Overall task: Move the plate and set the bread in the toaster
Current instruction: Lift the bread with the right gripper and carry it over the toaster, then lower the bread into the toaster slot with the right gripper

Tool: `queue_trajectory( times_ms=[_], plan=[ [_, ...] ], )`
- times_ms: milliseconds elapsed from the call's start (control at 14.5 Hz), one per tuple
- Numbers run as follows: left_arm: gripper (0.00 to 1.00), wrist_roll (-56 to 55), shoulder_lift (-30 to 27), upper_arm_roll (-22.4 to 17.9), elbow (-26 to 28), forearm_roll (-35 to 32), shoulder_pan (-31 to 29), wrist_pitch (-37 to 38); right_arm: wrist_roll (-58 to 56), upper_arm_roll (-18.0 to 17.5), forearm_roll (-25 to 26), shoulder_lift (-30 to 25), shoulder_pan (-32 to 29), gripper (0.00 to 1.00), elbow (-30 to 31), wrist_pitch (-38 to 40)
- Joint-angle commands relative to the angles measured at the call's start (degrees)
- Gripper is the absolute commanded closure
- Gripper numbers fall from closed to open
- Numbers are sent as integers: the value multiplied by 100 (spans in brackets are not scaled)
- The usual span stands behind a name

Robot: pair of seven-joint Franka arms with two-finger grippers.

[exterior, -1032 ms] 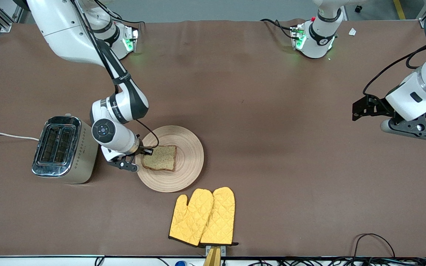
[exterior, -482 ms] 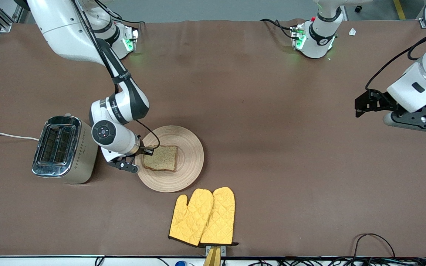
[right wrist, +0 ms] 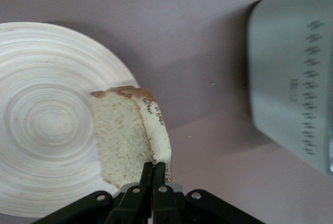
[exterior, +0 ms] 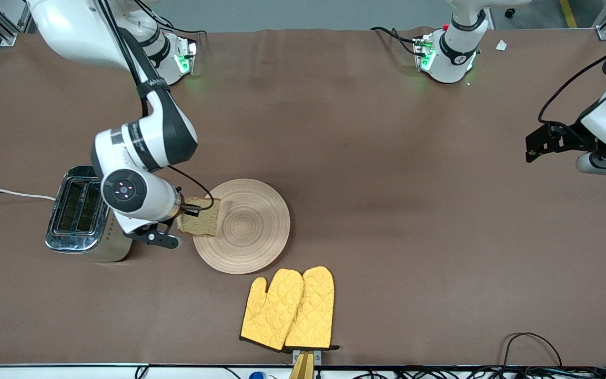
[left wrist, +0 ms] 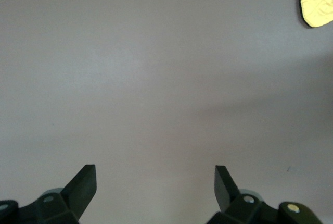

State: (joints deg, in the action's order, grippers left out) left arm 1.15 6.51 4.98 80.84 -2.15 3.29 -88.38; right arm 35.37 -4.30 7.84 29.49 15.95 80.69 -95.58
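Note:
My right gripper is shut on the edge of the bread, a brown speckled slice, and holds it lifted over the rim of the plate on the toaster's side. In the right wrist view the closed fingers pinch the bread by its crust, with the plate under it and the toaster's cream side close by. The toaster stands toward the right arm's end of the table, slots up. My left gripper is open and empty, up over bare table; its fingertips stand wide apart.
A pair of yellow oven mitts lies nearer to the front camera than the plate; one tip shows in the left wrist view. The toaster's white cord runs off the table's end. Cables lie along the front edge.
My right gripper has lifted the bread off the plate's middle and carried it toward the toaster. The left arm has drawn back toward its end of the table.

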Motion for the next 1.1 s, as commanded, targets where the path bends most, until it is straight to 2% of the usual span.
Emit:
queue_trajectory(
  times_ms=[0, 413, 688, 895, 1032],
  plan=[
    [0, -53, -264, -84, 318, 91, 67, -48, -12, -1, 734, -162, 66, 100, -238, 635],
    [0, 35, -325, -137, 467, 179, -153, -346, -670, -9, 2561, -523, 312, 100, -220, 2129],
    [0, 8, -484, -120, 784, 179, -153, -663, -786, 8, 3424, -497, 304, 100, -107, 2359],
    [0, 34, -458, -111, 767, 179, -153, -663, -742, 26, 4013, -480, 242, 100, 122, 2325],
    [0, 35, -423, -111, 706, 179, -162, -663, -742, 34, 4216, -453, 146, 100, 140, 2290]
  ],
)
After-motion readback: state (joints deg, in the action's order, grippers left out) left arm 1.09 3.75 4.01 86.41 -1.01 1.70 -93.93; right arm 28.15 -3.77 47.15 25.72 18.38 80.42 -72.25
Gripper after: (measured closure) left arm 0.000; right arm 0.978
